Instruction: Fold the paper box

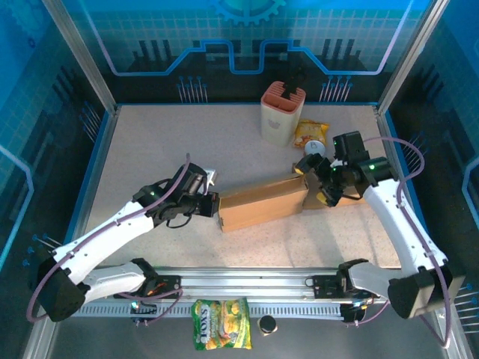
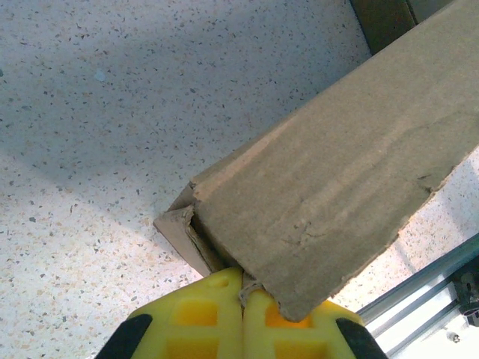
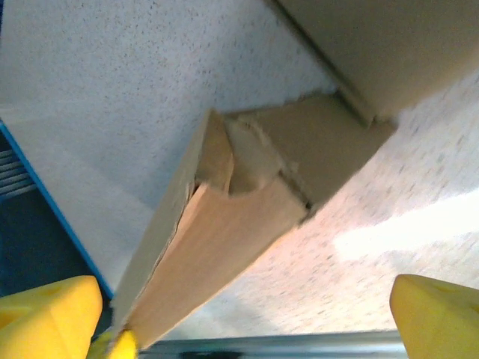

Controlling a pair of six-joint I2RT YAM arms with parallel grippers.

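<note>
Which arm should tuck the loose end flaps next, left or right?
Right, probably: the right tool is open at the paper box's untucked flap end; the left tool is shut on the other end.

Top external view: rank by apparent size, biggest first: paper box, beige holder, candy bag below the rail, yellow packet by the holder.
1. paper box
2. beige holder and candy bag: look about alike, so not ranked against each other
3. yellow packet, smallest

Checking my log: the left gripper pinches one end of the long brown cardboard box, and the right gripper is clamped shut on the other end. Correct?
No: the right gripper stands open at that end, as the right wrist view shows. The left gripper does pinch the long brown cardboard box.
</note>
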